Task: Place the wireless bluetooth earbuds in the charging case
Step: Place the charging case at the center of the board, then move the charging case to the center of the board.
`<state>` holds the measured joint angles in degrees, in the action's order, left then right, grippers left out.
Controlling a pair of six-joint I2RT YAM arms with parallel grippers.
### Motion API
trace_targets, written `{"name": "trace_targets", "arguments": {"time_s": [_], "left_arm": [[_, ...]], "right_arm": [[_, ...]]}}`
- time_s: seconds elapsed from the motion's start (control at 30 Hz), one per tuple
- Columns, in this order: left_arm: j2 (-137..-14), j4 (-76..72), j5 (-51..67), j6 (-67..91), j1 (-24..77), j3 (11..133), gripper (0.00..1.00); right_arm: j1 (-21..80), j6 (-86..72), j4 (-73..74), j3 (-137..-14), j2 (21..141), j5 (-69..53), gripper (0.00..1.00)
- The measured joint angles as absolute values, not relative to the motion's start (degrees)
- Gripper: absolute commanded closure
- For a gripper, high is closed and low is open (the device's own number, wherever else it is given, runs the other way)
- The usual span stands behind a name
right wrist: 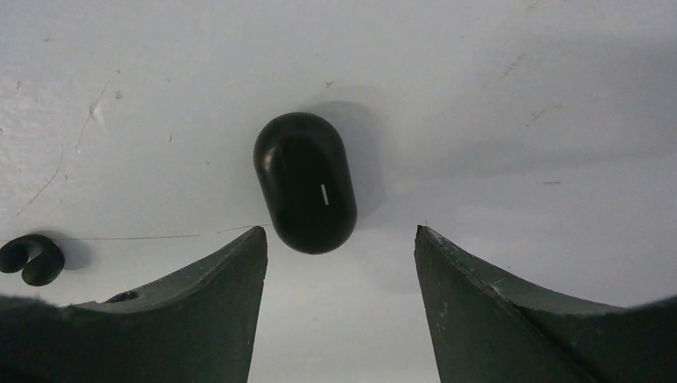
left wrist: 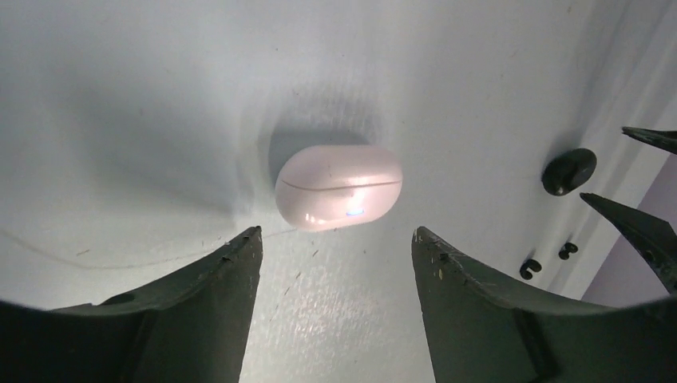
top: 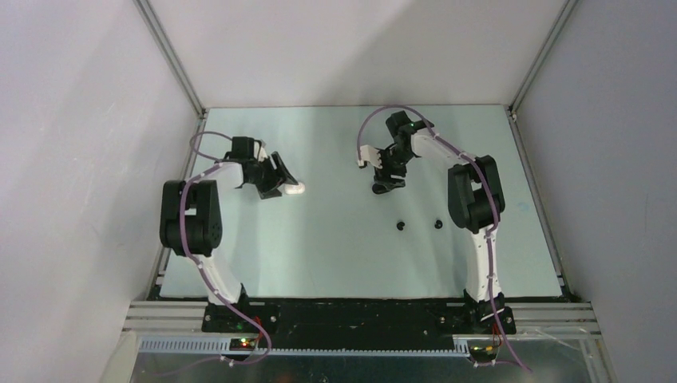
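- Your left gripper (left wrist: 336,233) is spread; white case (left wrist: 338,186) lies mid-frame, just past its tips.
- Your right gripper (right wrist: 339,231) is spread; black case (right wrist: 305,182) at its tips.
- Two black buds (top: 401,226) lie right of centre, top view.

Enclosed work cell, viewed from above. A pale blue-green tabletop (top: 319,263) forms the floor of the cell. Its surface is matte, and the close wrist views show fine scratches and specks. Three plain, off-white panels close it in: the back wall (top: 351,48), the left wall (top: 72,159) and the right wall (top: 615,159), all with a faint lilac cast. A left post (top: 169,56) and a right post (top: 544,52) of aluminium profile rise slanting from the rear corners. Along the near edge a black base plate (top: 359,315) lies between silver rails (top: 160,313), with a slotted grey cable duct (top: 184,345) just below. Light is even and diffuse, and shadows on the tabletop are soft.
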<state>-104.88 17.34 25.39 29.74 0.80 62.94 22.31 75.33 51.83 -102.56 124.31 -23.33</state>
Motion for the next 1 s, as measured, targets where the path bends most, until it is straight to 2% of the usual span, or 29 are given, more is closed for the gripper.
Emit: {"name": "trace_targets", "arguments": {"time_s": [0.4,0.77,1.0], "left_arm": [[-96.1,19.7,23.5,21.8,-1.8,64.9,0.28],[-93.6,20.3,23.2,19.0,-1.9,65.5,0.29],[-90.6,20.3,24.0,18.0,-2.0,65.4,0.31]], "right_arm": [[22.7,78.4,61.7,-102.9,126.0,-24.3,0.29],[31.1,74.2,68.4,-102.7,125.0,-30.7,0.29],[28.4,73.1,71.4,-106.5,123.8,-32.9,0.28]]}}
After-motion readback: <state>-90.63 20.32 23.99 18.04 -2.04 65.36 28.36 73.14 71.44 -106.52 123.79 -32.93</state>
